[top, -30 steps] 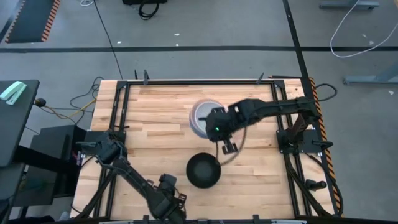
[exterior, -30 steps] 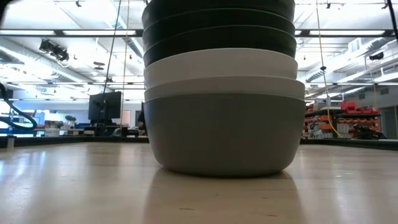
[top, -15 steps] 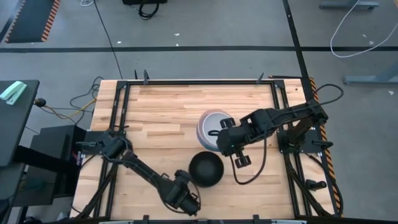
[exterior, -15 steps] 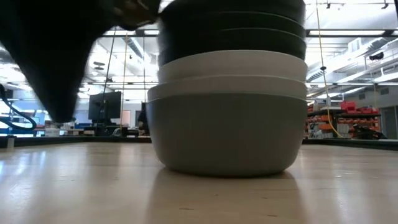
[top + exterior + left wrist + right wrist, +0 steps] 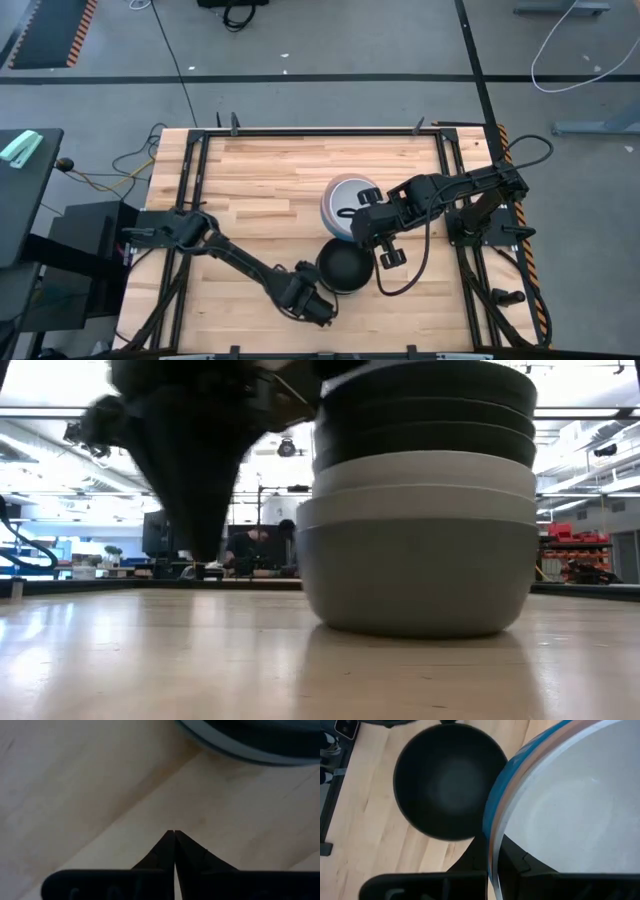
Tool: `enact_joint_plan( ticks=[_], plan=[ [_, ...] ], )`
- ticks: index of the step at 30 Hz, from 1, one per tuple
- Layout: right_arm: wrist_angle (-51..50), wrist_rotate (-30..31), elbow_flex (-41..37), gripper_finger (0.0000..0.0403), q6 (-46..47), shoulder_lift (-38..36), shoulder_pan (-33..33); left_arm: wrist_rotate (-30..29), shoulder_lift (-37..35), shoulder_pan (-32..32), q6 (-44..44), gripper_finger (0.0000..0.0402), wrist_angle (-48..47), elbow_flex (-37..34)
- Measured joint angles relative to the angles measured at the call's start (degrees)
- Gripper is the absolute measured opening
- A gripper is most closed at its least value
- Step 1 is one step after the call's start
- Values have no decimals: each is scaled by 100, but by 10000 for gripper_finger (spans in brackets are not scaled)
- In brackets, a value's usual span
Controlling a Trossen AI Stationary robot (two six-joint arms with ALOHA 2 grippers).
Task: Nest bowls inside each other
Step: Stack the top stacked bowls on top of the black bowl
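Note:
Two stacks of bowls show. The nearer stack (image 5: 343, 268) (image 5: 420, 500) has a dark grey bowl on the table, two white bowls above it and black bowls on top. The other stack (image 5: 346, 197) (image 5: 560, 805) is blue outside, pink-orange between and pale grey inside. It sits just beyond the first and is hidden in the low view. My right gripper (image 5: 362, 224) (image 5: 492, 857) is shut on its rim. My left gripper (image 5: 312, 308) (image 5: 173, 834) (image 5: 195, 555) is shut and points down at the wood by the nearer stack's near-left side. My right gripper pinches the blue stack's rim (image 5: 492, 827) on its near-right side, one finger (image 5: 515, 860) inside the pale grey bowl and one (image 5: 477, 852) outside. It comes from above. Whether the stack's base is on the table I cannot tell. My left gripper: its fingertips stand apart from the nearer stack's rim (image 5: 240, 742) in the wrist view. Whether its body touches the stack I cannot tell.
My right arm's black cable (image 5: 400, 285) loops above the wood right of the nearer stack. Metal rails (image 5: 190, 200) run along the table's sides. Bare wood (image 5: 260, 190) lies toward the far and left edges. A person (image 5: 262, 545) sits in the room beyond.
My left gripper has moved from the near edge toward the right and far side, up beside the nearer stack. That stack has slid toward the table's right. My right gripper has carried the blue stack toward the right and near side, next to the nearer stack.

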Motion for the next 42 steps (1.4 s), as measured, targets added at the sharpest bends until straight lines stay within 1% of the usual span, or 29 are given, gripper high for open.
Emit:
enact_joint_plan(
  ticks=[2, 5, 9, 13, 15, 19, 24, 26, 29, 37, 40, 42],
  plan=[
    [-65, 5, 0, 16, 4, 2, 2, -4, 0, 89, 167, 21, 80, 0],
    [-160, 170, 0, 16, 24, -4, 1, -2, 0, 214, 429, 26, 109, 0],
    [-239, 327, 0, 16, 81, -111, -2, -2, 0, 403, 750, 14, 123, 0],
    [-352, 333, 7, 16, 417, -294, 5, -8, 0, 580, 952, 6, 135, 0],
    [-465, 376, 7, 16, 625, -375, 70, -10, 0, 631, 1067, 10, 134, 0],
    [-686, 441, 7, 16, 972, -490, 347, -2, 0, 661, 1212, 32, 42, 0],
    [-707, 389, 7, 16, 1249, -490, 750, 70, -33, 690, 1266, 42, -578, 0],
    [-690, 346, 7, 16, 1365, -490, 852, 70, -128, 733, 1317, 41, -893, 0],
    [-671, 350, 7, 16, 1575, -487, 911, 40, -335, 827, 1480, 34, -1105, 7],
    [-568, 275, 7, 16, 1880, -426, 1056, -385, -782, 1236, 2092, 7, -1646, 7],
    [-503, 213, 7, 16, 1964, -418, 1086, -499, -891, 1462, 2288, 8, -1875, 6],
    [-508, 169, 7, 15, 1982, -413, 1102, -541, -985, 1629, 2476, 17, -2005, 4]
  ],
)
